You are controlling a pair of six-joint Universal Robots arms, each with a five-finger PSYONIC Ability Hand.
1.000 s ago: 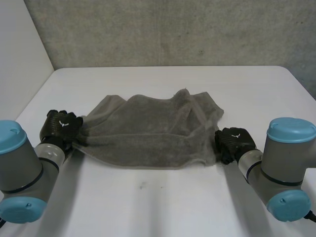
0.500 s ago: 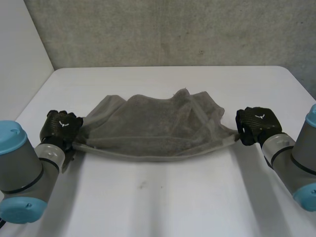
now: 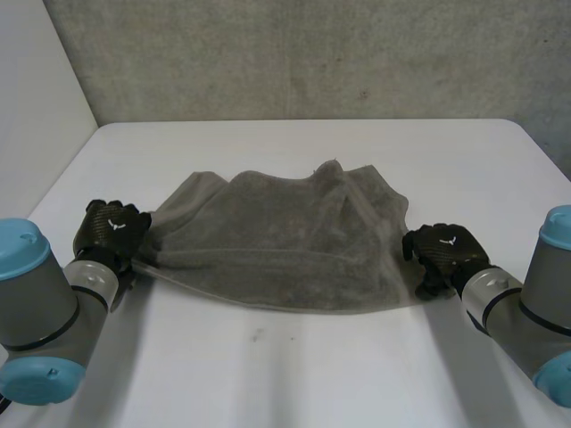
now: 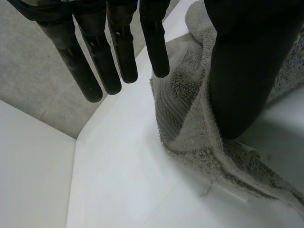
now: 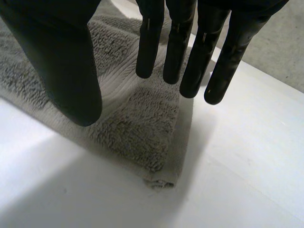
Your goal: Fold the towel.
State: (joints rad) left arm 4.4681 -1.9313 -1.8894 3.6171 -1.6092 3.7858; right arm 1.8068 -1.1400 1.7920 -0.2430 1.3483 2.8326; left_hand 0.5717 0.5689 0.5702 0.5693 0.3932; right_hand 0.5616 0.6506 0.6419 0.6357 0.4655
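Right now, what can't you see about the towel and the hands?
Head view: the backs of the left hand and right hand hide their fingers.
Left wrist view: the left thumb covers part of the towel edge; touching or not, unclear.
Right wrist view: the right thumb covers more towel.

Towel: grey terry cloth, rough looped pile, flatter ribbed band near hem. Table: white, smooth, matt. Left hand, right hand: black, smooth, faint sheen.
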